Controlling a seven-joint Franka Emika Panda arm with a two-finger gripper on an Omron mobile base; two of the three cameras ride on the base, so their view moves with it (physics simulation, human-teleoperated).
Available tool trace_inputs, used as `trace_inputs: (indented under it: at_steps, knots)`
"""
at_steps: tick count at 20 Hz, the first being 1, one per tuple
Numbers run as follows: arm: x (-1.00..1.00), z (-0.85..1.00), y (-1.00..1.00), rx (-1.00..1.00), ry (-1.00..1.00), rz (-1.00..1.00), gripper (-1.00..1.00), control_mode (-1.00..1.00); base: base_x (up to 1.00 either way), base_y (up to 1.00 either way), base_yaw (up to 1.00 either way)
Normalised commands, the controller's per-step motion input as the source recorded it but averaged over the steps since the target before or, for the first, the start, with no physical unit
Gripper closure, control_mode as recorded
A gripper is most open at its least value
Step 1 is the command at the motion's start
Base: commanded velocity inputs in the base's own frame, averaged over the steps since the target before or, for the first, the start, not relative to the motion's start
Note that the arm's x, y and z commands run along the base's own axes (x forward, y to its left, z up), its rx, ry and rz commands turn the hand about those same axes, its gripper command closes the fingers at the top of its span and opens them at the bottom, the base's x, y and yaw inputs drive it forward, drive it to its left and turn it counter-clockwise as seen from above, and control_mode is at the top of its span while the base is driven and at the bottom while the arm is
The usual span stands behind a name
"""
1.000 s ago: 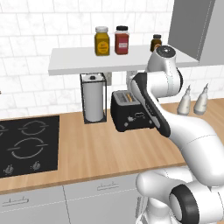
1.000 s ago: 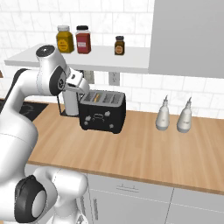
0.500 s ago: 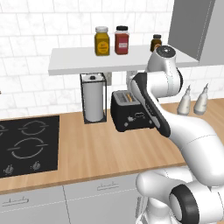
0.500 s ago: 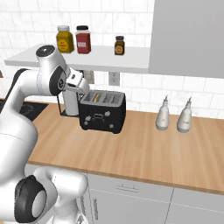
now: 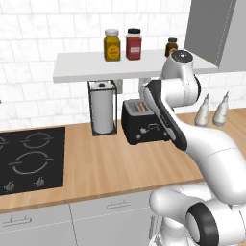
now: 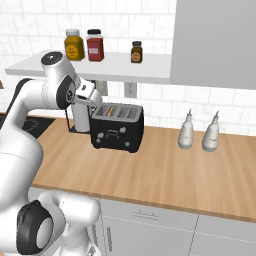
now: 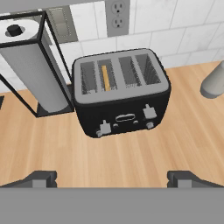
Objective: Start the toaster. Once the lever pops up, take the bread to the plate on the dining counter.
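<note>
Wooden counter (image 7: 131, 157) is backed by white tiles | toaster (image 7: 120, 91) is seen at centre of the hand view, beside the paper-towel roll (image 7: 37, 72) at upper left | bread (image 7: 105, 77) is lodged in a left slot | gripper (image 7: 112, 179) is spread wide at bottom, nothing held

The arm covers the right end of the toaster (image 5: 144, 127) from the left base camera. Only the thin top edge of the bread (image 7: 105, 77) shows in its slot; the rest sits inside. In the hand view a bottle (image 7: 214, 81) is cut off at the right edge, and the paper-towel roll (image 7: 33, 65) at the left.
</note>
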Motion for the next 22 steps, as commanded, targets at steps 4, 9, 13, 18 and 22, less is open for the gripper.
trace_inputs:
  at_steps: [4,9,13,18,22]
  knots:
    - [0.00,0.00,0.00,0.00,0.00,0.00,-1.00,-1.00,0.00,0.00,0.00]
    - [0.00,0.00,0.00,0.00,0.00,0.00,-1.00,-1.00,0.00,0.00,0.00]
    - [0.00,0.00,0.00,0.00,0.00,0.00,-1.00,-1.00,0.00,0.00,0.00]
    - [0.00,0.00,0.00,0.00,0.00,0.00,-1.00,-1.00,0.00,0.00,0.00]
    - [0.00,0.00,0.00,0.00,0.00,0.00,-1.00,-1.00,0.00,0.00,0.00]
